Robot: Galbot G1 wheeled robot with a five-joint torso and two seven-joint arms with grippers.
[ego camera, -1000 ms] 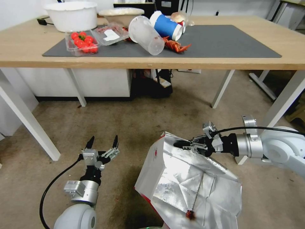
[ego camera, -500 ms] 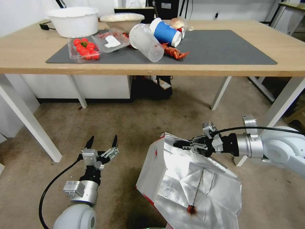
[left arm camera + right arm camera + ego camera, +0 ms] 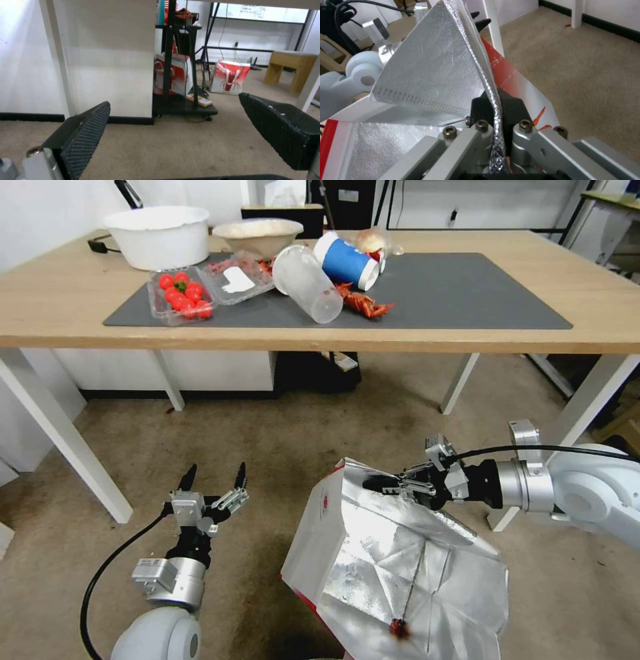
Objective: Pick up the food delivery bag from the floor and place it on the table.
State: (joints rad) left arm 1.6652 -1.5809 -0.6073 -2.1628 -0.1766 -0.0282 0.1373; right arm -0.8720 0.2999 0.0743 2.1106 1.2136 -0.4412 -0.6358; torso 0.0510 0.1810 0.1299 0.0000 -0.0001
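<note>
While left end effector (image 3: 213, 477) points forward spread, right end effector (image 3: 375, 484) reaches sideways clamping food delivery bag (image 3: 393, 560) rim

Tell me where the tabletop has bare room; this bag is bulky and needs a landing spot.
The right half of the dark grey mat is bare, bordered by the crayfish and blue cup on its left. The table wood beyond is bare too. The mat's left half is crowded: tomato tray, clear cup, plastic container. The right gripper holds the food delivery bag.
</note>
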